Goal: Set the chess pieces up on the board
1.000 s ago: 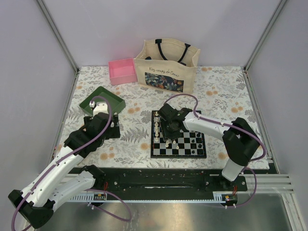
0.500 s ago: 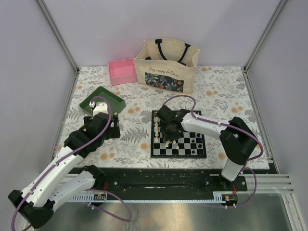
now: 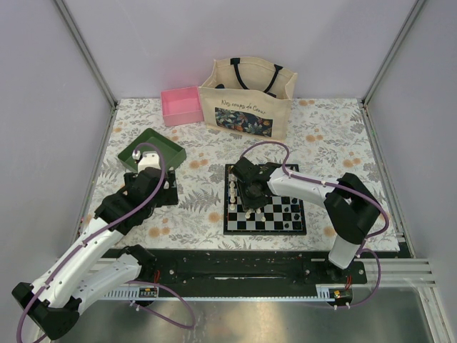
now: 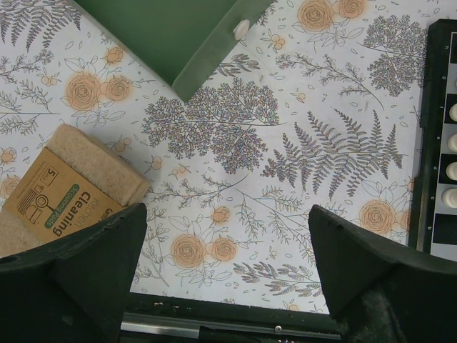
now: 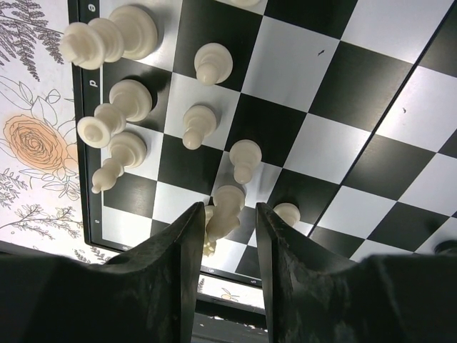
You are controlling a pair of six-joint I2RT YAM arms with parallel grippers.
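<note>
Right wrist view: right gripper straddles cream-white chess piece on black-and-white checked board.
Grip unclear, probably lining up a pick; left gripper gapes wide, idle.

A desk covered by a cloth printed with grey ferns and orange roses fills the enclosure floor, with plain pale walls around it. At 12 o'clock on it stands a cream tote bag, upright, with dark handles and a dark floral panel under a line of script. Just beside it, at 11 o'clock, sits a pink box, open on top. A green tray lies at 10 o'clock, turned corner-on, close to the pink box. In the left wrist view a small white round knob shows on the tray's wall, and a tan pack of scouring pads, its label reading "Cleaning", lies at 7 o'clock from the tray's corner.
</note>
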